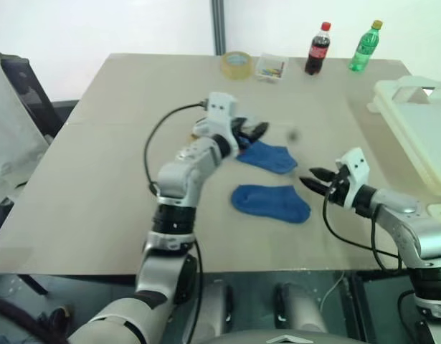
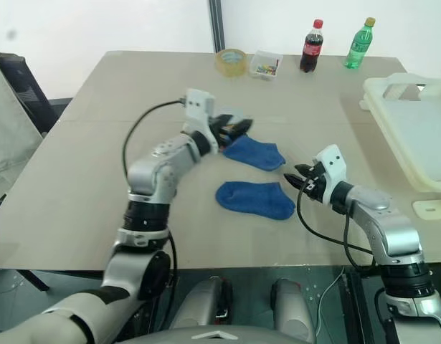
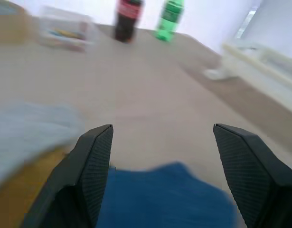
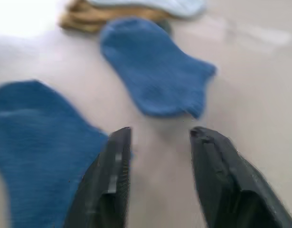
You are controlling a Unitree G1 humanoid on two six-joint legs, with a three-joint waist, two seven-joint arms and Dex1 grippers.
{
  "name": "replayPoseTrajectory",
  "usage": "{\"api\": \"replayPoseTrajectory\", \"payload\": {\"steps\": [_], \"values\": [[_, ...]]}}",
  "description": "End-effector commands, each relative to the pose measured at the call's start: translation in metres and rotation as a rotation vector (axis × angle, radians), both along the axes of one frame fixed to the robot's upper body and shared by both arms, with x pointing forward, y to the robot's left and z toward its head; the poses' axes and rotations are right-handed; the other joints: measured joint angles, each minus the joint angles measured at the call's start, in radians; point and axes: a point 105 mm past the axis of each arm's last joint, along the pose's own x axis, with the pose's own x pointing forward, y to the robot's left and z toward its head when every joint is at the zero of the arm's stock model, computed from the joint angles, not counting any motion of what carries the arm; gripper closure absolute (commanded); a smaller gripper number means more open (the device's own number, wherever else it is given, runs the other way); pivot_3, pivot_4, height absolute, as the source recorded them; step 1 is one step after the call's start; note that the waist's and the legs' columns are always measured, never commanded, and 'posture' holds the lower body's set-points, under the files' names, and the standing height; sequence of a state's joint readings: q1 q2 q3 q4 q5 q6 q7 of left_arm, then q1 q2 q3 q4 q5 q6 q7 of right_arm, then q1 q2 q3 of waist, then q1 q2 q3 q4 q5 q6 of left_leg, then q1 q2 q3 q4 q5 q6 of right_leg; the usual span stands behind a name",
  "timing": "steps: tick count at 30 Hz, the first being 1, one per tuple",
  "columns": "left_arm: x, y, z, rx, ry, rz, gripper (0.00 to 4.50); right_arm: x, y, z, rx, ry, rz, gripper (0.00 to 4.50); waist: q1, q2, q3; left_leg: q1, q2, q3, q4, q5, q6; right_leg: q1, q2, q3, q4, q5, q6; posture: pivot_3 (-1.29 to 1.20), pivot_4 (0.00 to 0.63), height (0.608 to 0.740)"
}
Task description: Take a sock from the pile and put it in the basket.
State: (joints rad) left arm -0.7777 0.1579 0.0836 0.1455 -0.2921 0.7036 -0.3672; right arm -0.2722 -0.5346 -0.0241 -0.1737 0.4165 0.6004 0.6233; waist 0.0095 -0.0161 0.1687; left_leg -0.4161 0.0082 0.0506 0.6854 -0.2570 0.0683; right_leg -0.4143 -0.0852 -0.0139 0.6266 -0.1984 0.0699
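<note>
Two blue socks lie flat in the middle of the table, one farther [image 1: 269,156] and one nearer [image 1: 270,203]. What is left of the pile, a mustard sock [image 4: 84,19] and a pale sock [image 4: 155,5], sits just behind the farther blue sock, mostly hidden under my left arm. My left gripper [image 1: 252,131] hovers over the far blue sock's edge, open, with nothing between its fingers [image 3: 96,156]. My right gripper [image 1: 313,179] is open and empty just right of the nearer blue sock. The cream-white basket [image 1: 392,93] stands at the table's right edge.
At the table's far edge stand a tape roll [image 1: 236,64], a small clear box [image 1: 270,67], a cola bottle [image 1: 318,49] and a green bottle [image 1: 364,46]. A dark chair [image 1: 23,86] stands off the table's left side.
</note>
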Motion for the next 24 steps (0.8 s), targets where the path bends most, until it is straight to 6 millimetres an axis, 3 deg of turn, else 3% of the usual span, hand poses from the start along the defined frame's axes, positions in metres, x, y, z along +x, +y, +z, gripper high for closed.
{"api": "replayPoseTrajectory", "payload": {"steps": [1, 3, 7, 14, 24], "values": [[0.007, 0.034, 0.003, 0.032, -0.023, 0.075, 0.81, 0.008, -0.006, 0.008, -0.010, -0.042, -0.063, 0.92, 0.002, 0.000, 0.000, 0.000, 0.000, 0.000, 0.000, 0.001, -0.001, 0.000, 0.000, 0.000, 0.000, 0.000, 0.000, 0.00, 0.150, 0.740], [0.008, 0.049, -0.003, 0.062, -0.005, 0.108, 0.81, 0.009, -0.008, 0.003, -0.010, -0.026, -0.089, 0.03, 0.005, 0.000, 0.000, -0.001, 0.000, 0.000, -0.001, 0.002, -0.003, -0.001, 0.000, -0.001, 0.000, 0.000, 0.000, 0.00, 0.150, 0.740], [0.008, 0.060, -0.019, 0.101, 0.075, 0.139, 0.81, 0.010, -0.005, -0.006, 0.029, 0.020, -0.113, 0.03, 0.008, 0.000, 0.000, -0.002, 0.000, -0.001, -0.001, 0.002, -0.004, 0.000, -0.002, -0.001, -0.002, 0.000, 0.001, 0.00, 0.150, 0.740], [0.002, 0.059, -0.048, 0.169, 0.153, 0.146, 0.81, 0.021, 0.005, -0.011, 0.048, 0.070, -0.098, 0.03, 0.000, 0.000, 0.000, -0.001, -0.001, -0.001, -0.001, 0.002, -0.003, 0.000, -0.001, -0.001, 0.000, 0.000, 0.001, 0.00, 0.150, 0.740], [0.007, 0.053, -0.057, 0.169, 0.173, 0.157, 0.81, 0.038, 0.015, -0.017, 0.038, 0.118, -0.112, 0.03, 0.000, 0.000, 0.000, 0.000, 0.000, -0.001, -0.001, 0.002, -0.003, 0.000, 0.000, -0.001, 0.001, 0.000, 0.000, 0.00, 0.150, 0.740]]}}
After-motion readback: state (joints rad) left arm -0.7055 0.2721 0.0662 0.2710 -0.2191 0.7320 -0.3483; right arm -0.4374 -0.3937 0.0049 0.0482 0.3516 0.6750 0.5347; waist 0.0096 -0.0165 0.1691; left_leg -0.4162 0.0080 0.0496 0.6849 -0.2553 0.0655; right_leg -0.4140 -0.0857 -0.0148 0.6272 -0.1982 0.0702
